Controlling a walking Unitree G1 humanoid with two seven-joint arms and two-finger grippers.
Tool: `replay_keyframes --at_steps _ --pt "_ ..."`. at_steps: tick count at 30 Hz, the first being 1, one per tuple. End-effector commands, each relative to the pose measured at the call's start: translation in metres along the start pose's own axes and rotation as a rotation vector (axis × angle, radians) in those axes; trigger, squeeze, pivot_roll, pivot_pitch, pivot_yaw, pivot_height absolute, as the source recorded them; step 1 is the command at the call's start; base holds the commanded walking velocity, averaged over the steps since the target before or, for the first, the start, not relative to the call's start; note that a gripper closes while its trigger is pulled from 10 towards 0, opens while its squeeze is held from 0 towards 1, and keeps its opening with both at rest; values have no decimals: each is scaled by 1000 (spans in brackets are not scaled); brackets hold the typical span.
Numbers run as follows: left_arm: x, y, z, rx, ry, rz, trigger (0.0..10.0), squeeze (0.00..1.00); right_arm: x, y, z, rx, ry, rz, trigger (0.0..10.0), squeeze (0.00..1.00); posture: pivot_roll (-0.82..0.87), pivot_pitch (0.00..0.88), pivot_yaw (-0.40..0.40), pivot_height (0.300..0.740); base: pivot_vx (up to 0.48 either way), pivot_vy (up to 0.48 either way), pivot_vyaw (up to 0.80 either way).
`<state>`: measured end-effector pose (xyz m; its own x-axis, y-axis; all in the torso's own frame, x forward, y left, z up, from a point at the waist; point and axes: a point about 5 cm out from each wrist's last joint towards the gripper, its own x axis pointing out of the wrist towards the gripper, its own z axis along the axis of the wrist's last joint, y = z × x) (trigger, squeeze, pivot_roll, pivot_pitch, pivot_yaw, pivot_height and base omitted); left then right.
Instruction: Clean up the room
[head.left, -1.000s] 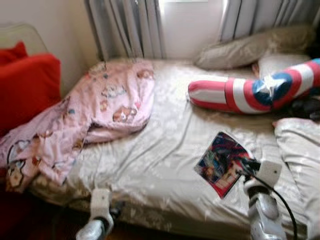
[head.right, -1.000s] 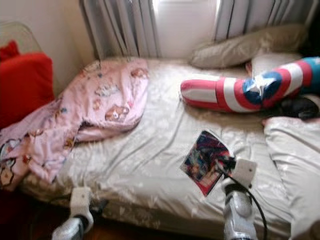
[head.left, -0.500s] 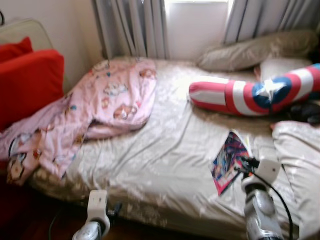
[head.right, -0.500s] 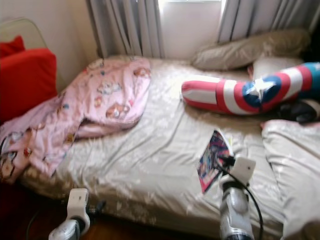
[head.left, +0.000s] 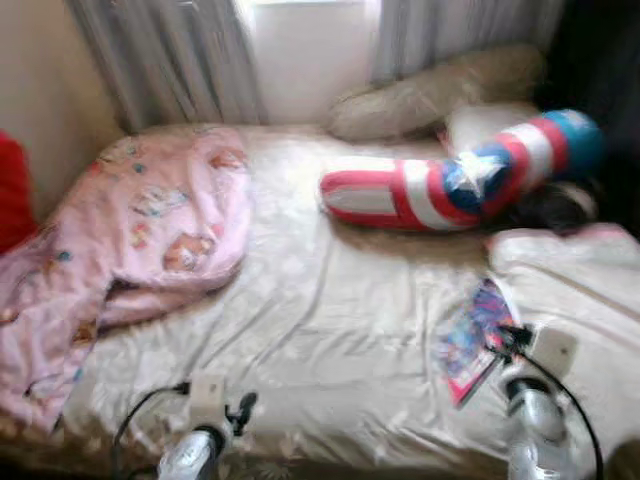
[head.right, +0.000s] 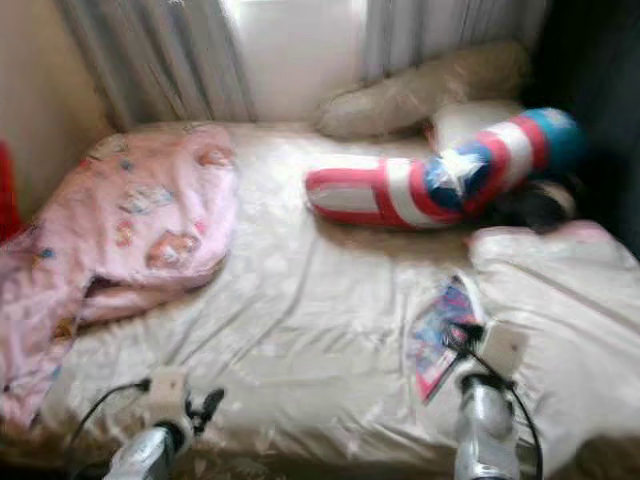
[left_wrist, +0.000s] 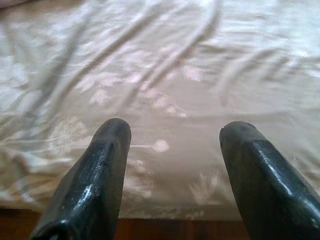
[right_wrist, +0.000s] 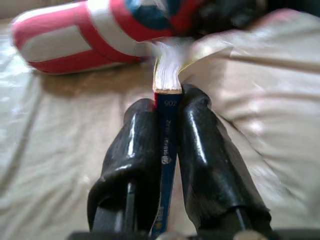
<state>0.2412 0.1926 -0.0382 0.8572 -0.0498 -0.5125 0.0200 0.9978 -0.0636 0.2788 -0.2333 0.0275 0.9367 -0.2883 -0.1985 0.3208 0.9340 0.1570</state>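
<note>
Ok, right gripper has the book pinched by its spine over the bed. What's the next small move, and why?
Probably carry the book onward and keep the grip closed. The right gripper clamps its spine firmly, and the left gripper is open with nothing in it, so carrying the book onward seems the sensible step.

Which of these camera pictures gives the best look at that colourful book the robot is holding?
The left eye view: the book shows its colourful cover, held above the bed by the right gripper. The right eye view shows much the same. The right wrist view shows its spine and page edges, pinched.
</note>
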Motion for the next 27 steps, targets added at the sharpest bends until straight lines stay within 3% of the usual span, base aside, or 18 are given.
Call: replay_keyframes --at_steps 1,18,27 --pt "-6 11 -9 12 37 35 10000 0 5 18 11 13 -57 56 10000 0 20 0 6 740 0 0 0" --pt "-7 13 -11 35 39 40 10000 0 5 20 10 18 -55 59 10000 0 23 0 6 740 0 0 0" --pt "-7 13 -10 38 34 35 10000 0 6 19 9 19 -43 61 10000 0 23 0 9 740 0 -300 0"
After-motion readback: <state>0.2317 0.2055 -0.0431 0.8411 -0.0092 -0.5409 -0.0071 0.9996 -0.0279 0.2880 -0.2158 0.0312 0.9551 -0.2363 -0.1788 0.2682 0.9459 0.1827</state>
